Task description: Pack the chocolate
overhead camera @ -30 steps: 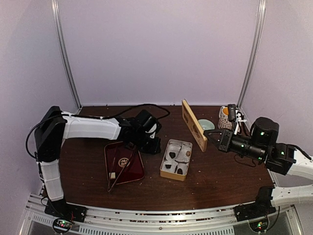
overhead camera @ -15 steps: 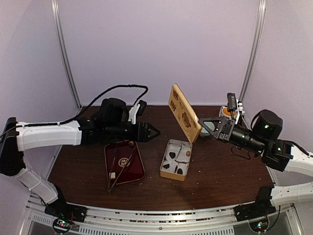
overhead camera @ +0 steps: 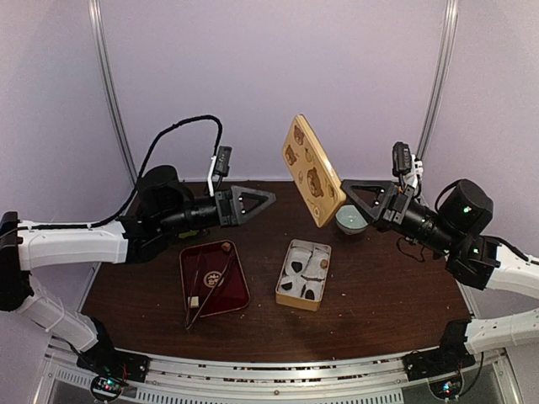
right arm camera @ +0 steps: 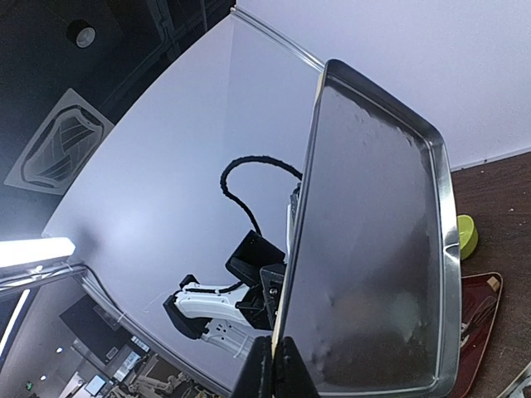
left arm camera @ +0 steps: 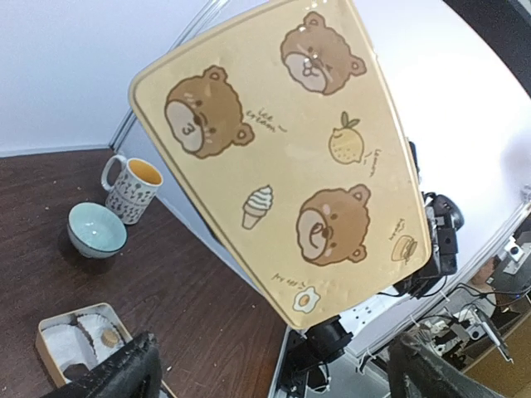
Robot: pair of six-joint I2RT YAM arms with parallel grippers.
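We gripped the bear-printed lid [overhead camera: 310,168] aloft in the right gripper [overhead camera: 345,195] (by its lower edge); the left gripper [overhead camera: 257,204] hung released, wide apart.

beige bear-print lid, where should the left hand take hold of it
Pinch the free upper left rim of the beige bear-printed metal lid, coming from the left: it hangs tilted in mid-air, thin edge exposed, and the right hand pinches its lower edge.
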